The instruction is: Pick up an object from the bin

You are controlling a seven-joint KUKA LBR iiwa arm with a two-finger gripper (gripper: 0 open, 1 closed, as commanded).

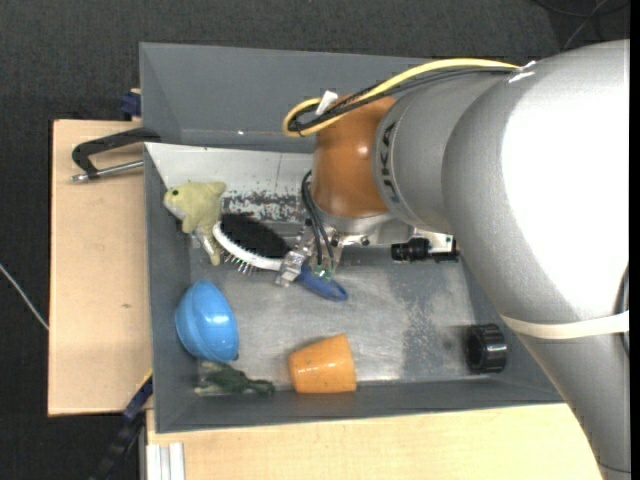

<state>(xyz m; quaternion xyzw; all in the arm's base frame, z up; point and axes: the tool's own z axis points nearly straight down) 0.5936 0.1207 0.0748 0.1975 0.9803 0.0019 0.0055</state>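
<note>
Hairbrush (250,240) lies just under gripper (312,260); arm (520,188) reaches down from right.

A hairbrush (250,240) lies flat on the floor of the bin (230,88), left of centre and nearer the back wall. Its oval black head, edged in white, points toward the left wall. Its blue handle slants toward the front right corner.

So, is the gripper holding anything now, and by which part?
It cannot be told. The gripper is at the hairbrush, where its head meets the blue handle, but a grip is unclear.
</note>
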